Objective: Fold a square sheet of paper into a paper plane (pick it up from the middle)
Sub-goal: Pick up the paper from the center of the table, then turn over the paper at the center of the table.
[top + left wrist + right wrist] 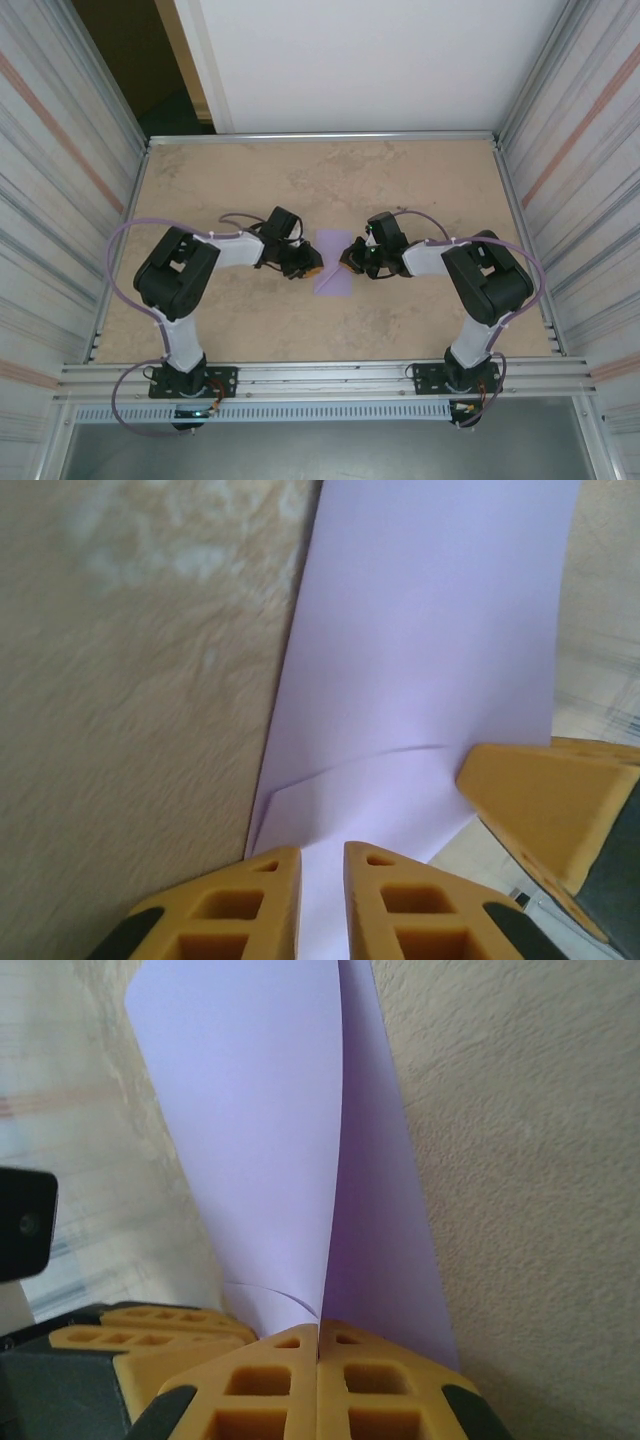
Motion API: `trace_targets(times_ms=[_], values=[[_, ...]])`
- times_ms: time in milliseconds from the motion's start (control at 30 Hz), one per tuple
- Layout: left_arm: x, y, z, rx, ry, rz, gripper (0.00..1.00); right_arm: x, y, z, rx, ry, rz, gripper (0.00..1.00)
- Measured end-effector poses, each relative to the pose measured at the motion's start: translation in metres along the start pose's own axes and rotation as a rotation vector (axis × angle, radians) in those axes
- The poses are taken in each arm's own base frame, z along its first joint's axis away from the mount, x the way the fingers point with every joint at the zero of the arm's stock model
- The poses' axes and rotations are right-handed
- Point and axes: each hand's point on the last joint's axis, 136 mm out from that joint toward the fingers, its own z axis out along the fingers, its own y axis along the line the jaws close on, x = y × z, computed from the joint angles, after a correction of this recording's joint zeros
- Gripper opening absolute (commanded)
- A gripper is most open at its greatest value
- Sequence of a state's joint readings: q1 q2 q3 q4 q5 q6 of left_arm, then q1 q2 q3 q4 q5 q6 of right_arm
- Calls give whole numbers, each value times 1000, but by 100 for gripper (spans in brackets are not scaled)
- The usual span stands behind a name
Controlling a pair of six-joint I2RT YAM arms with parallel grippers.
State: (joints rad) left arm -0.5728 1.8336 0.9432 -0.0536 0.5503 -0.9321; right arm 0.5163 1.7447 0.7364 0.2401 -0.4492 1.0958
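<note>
Right gripper point(318, 1332): jaws pressed shut on the near edge of the paper point(250, 1110), holding up a curled flap. Left gripper point(322, 858): jaws a slit apart, lavender showing in the gap, no firm grip evident. The paper sits between them, in the middle of the counter point(130, 680). It is thin, light, floppy and smooth, so it will likely buckle or slide on the mottled beige top. Pinch the edges, near a crease.

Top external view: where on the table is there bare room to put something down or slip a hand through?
Free: the wide far strip of table behind the left gripper and right gripper, up to the back rail; the near strip between the square sheet of paper and the front rail. Crowded: the middle, where both grippers meet at that sheet.
</note>
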Motion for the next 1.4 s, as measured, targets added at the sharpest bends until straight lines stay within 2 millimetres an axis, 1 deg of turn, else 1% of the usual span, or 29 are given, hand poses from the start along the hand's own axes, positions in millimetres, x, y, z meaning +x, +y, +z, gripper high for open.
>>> trace_targets(times_ms=[100,167,200,267,333,367,467,567,633,833,967,1200,1400], values=[[1,-5,-19,30,-35,-2,28,0,3,-5,-8,-10,-10,1],[-4,-15,-39,74,-83,7,33,-3,12,-14,-33,-29,-25,0],[-8,-20,-49,99,-109,15,36,-5,18,-19,-51,-42,-36,0],[-14,-30,-70,156,-171,31,46,-13,36,-36,-101,-80,-69,0],[-17,-38,-88,204,-220,52,55,-20,55,-56,-160,-121,-99,0],[-17,-42,-95,229,-240,66,61,-24,65,-68,-194,-141,-114,0],[-15,-60,-112,315,-276,118,80,-30,92,-100,-293,-185,-153,0],[-12,-79,-122,411,-290,165,91,-32,109,-122,-366,-203,-184,1],[-8,-92,-125,474,-288,193,94,-31,119,-132,-408,-199,-196,1],[16,-129,-125,584,-227,286,95,-22,139,-142,-504,-148,-189,2],[23,-144,-124,623,-196,316,91,-19,148,-148,-551,-126,-174,2],[22,-150,-123,655,-176,300,76,-18,155,-153,-588,-111,-168,4],[21,-154,-128,676,-177,292,52,-23,153,-156,-589,-118,-163,9]])
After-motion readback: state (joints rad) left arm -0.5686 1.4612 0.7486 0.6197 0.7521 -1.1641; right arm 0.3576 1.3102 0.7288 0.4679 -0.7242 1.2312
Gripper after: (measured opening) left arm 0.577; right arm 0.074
